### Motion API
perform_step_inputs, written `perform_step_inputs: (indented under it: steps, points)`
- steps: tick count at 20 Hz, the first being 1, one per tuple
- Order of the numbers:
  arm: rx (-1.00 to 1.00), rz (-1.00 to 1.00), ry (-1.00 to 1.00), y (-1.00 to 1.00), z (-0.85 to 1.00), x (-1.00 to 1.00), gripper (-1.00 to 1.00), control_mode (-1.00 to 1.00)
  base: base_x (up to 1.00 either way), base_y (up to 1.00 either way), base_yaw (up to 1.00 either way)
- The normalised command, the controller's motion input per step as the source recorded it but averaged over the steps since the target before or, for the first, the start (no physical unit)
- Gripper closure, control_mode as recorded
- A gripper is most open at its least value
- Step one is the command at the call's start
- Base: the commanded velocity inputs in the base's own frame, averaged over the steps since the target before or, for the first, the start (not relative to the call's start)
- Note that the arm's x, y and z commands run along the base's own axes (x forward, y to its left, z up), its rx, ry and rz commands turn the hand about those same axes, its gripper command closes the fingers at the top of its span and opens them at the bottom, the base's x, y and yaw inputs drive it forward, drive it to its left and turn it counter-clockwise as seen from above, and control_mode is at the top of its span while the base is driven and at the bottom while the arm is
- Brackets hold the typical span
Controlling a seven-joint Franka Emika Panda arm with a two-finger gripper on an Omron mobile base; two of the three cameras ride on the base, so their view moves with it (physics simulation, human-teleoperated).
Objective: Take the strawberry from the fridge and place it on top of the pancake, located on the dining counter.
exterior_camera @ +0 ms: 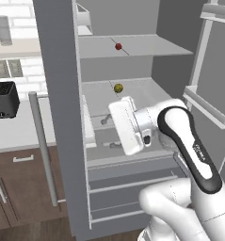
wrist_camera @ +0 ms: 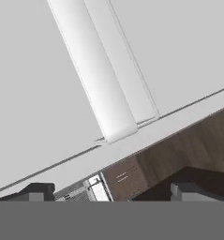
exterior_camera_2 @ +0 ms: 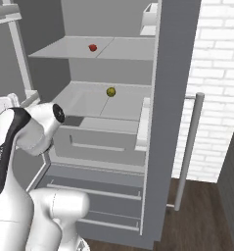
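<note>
The fridge (exterior_camera: 57,94) stands with both doors open. The strawberry (exterior_camera: 118,46), tiny and red, lies on the upper shelf, and it also shows in the right base view (exterior_camera_2: 92,47). My gripper (exterior_camera: 109,132) is open and empty. It hangs at about the level of the middle shelf, well below the strawberry, and points left toward the left door. In the hand view the two fingertips (wrist_camera: 36,191) stand wide apart before a grey door face with a pale bar handle (wrist_camera: 92,70). The pancake and the dining counter are out of view.
A yellow-green ball (exterior_camera: 118,88) sits on the shelf below the strawberry. The right door's bins (exterior_camera: 208,108) jut out beside my arm. A black toaster (exterior_camera: 3,100) stands on the white counter to the left, over brown cabinets. A long bar handle (exterior_camera_2: 189,147) hangs before the brick wall.
</note>
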Motion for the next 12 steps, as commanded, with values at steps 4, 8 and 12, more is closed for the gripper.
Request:
perform_step_inputs:
  steps: [4,8,12]
  points:
    - [-0.27,-0.01,-0.03,-0.79,0.02,0.12,-1.00,-1.00,0.00,0.00,0.00]
    - [-0.61,0.02,-0.04,-0.71,0.00,0.18,-1.00,-1.00,0.00,0.00,0.00]
    - [-0.64,0.10,-0.02,-0.98,-0.01,0.21,-1.00,-1.00,0.00,0.00,0.00]
